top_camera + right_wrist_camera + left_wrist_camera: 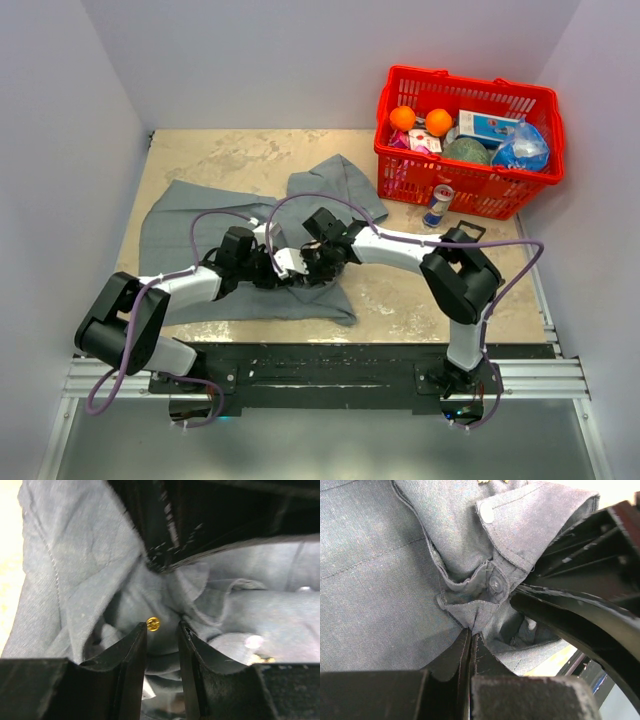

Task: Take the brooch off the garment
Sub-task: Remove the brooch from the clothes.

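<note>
Left gripper pinches the garment tight. Your right gripper stands parted, brooch mid-frame. Closing may catch cloth instead.

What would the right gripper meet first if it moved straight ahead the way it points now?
Most likely the small gold stud, just beyond the open jaws of the right gripper, on the garment. Depth is unclear, so cloth may touch first.

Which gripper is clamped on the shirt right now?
The left gripper, jaws shut on a fold of the garment; the right gripper has jaws apart near a gold stud.
</note>
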